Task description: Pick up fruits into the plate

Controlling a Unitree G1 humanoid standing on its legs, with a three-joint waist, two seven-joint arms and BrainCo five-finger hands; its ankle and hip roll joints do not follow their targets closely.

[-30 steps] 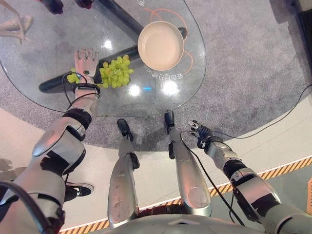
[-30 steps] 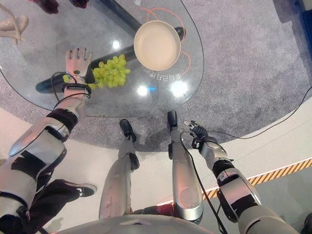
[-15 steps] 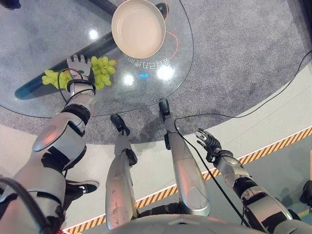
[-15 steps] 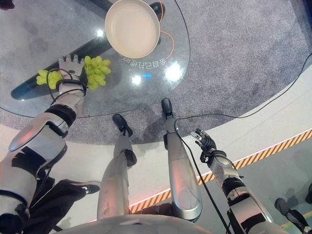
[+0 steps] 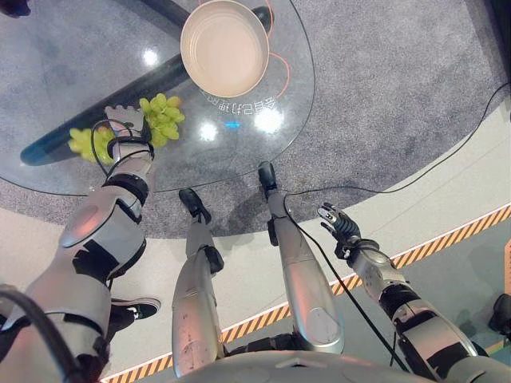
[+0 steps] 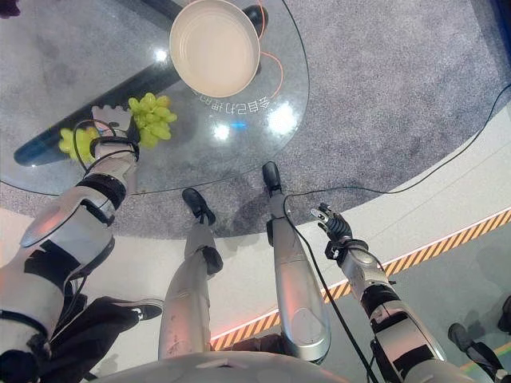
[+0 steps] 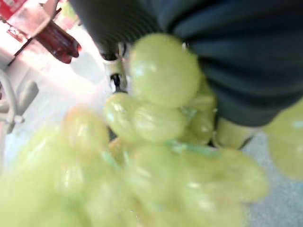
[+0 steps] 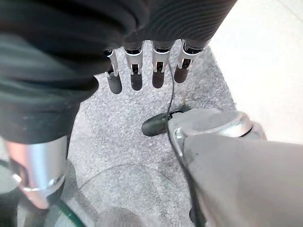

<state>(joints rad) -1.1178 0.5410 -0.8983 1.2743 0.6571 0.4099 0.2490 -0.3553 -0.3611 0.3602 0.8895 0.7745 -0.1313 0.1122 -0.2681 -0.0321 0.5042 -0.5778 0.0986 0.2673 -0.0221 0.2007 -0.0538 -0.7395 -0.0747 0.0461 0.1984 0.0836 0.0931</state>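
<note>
The left hand (image 5: 121, 121) is just above the glass table (image 5: 263, 136) near its near edge, down on a bunch of green grapes (image 5: 162, 120). Grapes show on both sides of the wrist, a second clump (image 5: 83, 142) towards the table's left edge. In the left wrist view the grapes (image 7: 156, 156) crowd right against the camera and hide the fingers, so I cannot tell whether they are curled round the fruit. The cream plate (image 5: 224, 48) sits just beyond the grapes, with nothing in it. The right hand (image 6: 330, 223) hangs off the table over the floor, its fingers (image 8: 136, 71) straight and holding nothing.
</note>
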